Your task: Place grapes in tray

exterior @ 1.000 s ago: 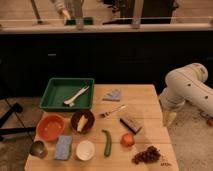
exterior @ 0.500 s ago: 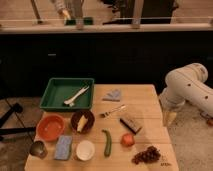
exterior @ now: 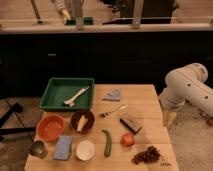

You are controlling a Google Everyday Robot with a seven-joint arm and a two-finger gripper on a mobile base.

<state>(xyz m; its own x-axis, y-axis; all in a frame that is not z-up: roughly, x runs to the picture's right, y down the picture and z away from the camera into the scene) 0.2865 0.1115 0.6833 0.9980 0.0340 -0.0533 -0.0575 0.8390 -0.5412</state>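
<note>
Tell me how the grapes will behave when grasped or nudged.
The grapes are a lumpy cluster of rounded berries, so they probably flex and sag rather than lift stiffly. They lie near the front edge of the table, so a push might send them off. The gripper hangs beside the table's right edge, apart from them.

You have one view, set high off the desk's [exterior: 146, 100] near edge, looking down and across, far enough to take in every edge but the near one. The hand [exterior: 170, 118] hangs just off its right edge.
</note>
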